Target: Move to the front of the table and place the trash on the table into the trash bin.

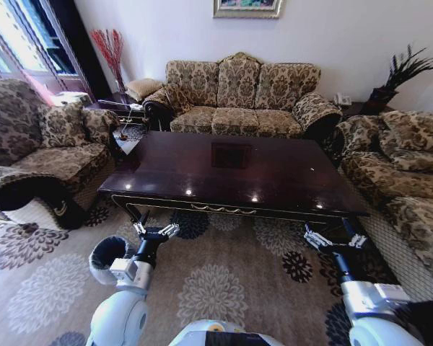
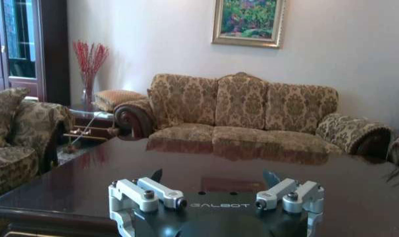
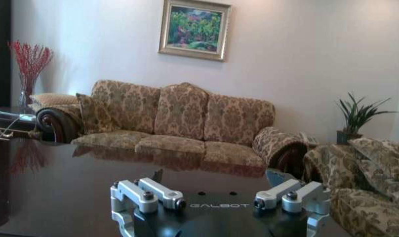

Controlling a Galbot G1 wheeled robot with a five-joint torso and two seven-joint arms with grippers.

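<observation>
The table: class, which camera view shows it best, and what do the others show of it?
The head view: it takes in the whole table, glossy top, carved front apron and a curved leg. The left wrist view shows its top and one front corner; the right wrist view, part of the top.

The large rectangular coffee table of dark glossy reddish-brown wood [image 1: 231,173] is seen standing upright on the patterned carpet; a small round bag-lined bin [image 1: 107,257] stands near its front-left corner.
</observation>
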